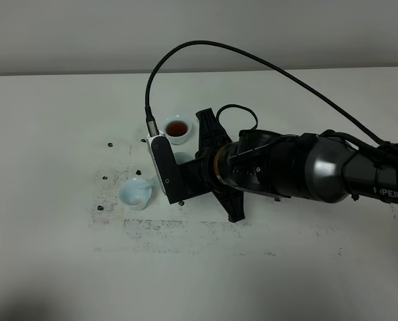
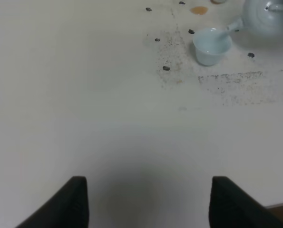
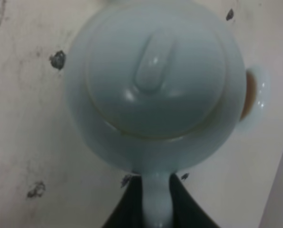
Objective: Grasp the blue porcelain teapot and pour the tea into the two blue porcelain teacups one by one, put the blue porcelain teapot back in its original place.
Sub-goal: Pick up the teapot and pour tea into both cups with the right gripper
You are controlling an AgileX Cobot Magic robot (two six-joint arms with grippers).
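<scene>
The blue porcelain teapot point(image 3: 155, 71) fills the right wrist view from above, and my right gripper point(image 3: 155, 194) is shut on its straight side handle point(image 3: 155, 204). In the high view my right gripper point(image 1: 175, 175) covers the pot; only a sliver of it point(image 1: 182, 157) shows. The spout point(image 2: 229, 28) reaches over the rim of one teacup point(image 1: 136, 192), also in the left wrist view point(image 2: 210, 45); its inside looks pale. The other teacup point(image 1: 177, 127) holds reddish-brown tea point(image 1: 177, 126) and shows behind the pot point(image 3: 256, 92). My left gripper point(image 2: 148, 204) is open, empty, far from the cups.
The white table point(image 1: 285, 281) carries scattered dark specks point(image 1: 109, 144) and grey smudges point(image 1: 158, 227) around the cups. The right arm's black body point(image 1: 306, 167) and its cable point(image 1: 205, 47) lie across the table's middle and right. The left arm is out of the high view.
</scene>
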